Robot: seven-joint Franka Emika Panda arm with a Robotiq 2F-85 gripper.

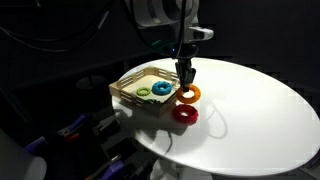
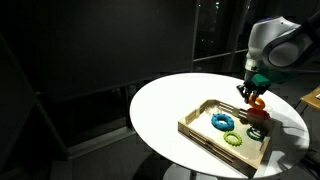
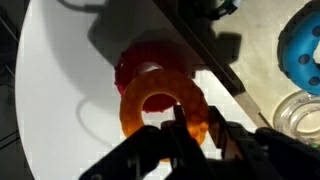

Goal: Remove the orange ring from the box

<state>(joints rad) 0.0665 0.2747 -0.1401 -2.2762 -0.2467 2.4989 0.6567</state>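
Note:
The orange ring [image 1: 189, 95] hangs in my gripper [image 1: 186, 78], just outside the box [image 1: 128, 84] at its near-table side. It also shows in an exterior view [image 2: 258, 103]. In the wrist view the two fingers [image 3: 193, 125] are closed on the lower rim of the orange ring [image 3: 150, 105]. The ring is held a little above the white table, partly over a red ring [image 3: 135, 65]. The box is a shallow light-wood tray, and its edge [image 3: 215, 55] crosses the wrist view.
A red ring [image 1: 185, 114] lies on the white round table [image 1: 250, 110] beside the box. A blue ring [image 1: 161, 88] and a green ring [image 1: 144, 92] lie inside the box. The table edge is near the box's far side.

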